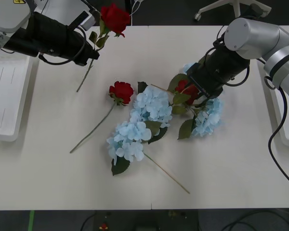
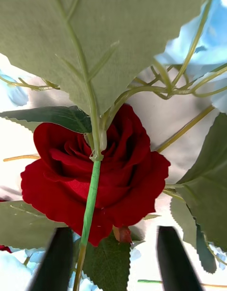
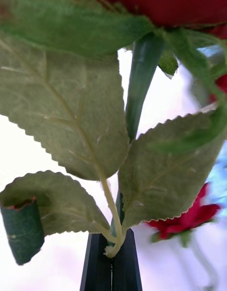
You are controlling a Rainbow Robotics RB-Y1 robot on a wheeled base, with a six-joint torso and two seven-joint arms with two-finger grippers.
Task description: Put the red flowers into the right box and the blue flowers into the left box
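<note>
Nearest us on the table (image 1: 48, 183), we've got two fluffy pale blue flowers (image 1: 140, 122) with big green leaves, and a loose deep red rose (image 1: 121, 91) on a long thin stem just beside them. Our right gripper (image 1: 201, 100) is down over another rose (image 2: 94, 177), black fingers (image 2: 56, 262) spread apart. Farther back, our left gripper (image 1: 95, 48) has its fingers pinched shut on a raised rose (image 1: 114, 18) stem.

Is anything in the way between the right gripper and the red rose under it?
Yes. The right gripper is open just above that red rose, but a thin green stem runs straight across the bloom, and a big green leaf hangs close over it. Blue flowers crowd in beside it.
</note>
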